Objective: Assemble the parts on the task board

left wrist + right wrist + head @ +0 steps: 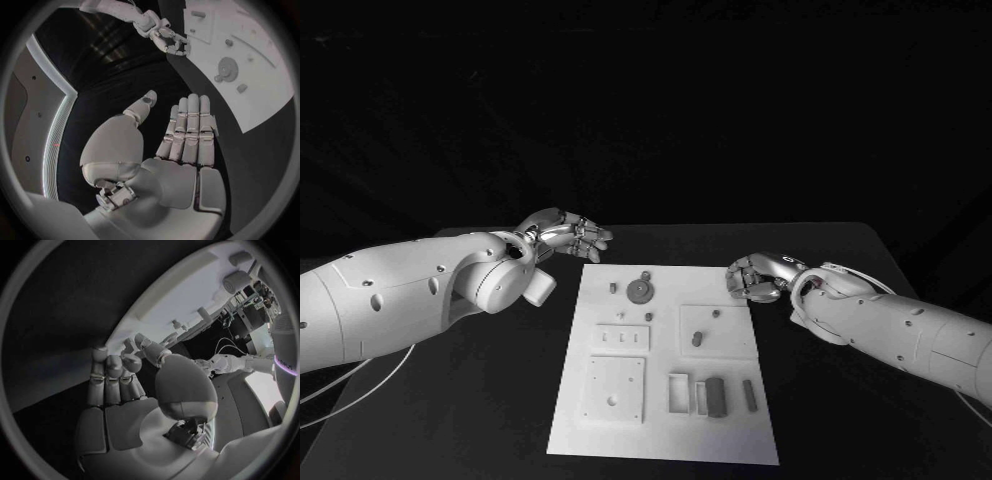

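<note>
Several small grey parts point(711, 394) lie on the task board point(733, 440) mid-surface; likely light, rigid, slippery, so pinch by their long sides. Left hand point(564, 236) at board's far-left corner, fingers point(187, 130) extended, empty. Right hand point(759, 277) at its right edge, fingers loosely curled, empty.

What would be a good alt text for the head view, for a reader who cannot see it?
A white task board lies in the middle of a black table, with small grey parts on it. The left hand hovers by the board's far left corner and the right hand by its far right corner; neither holds anything.
</note>
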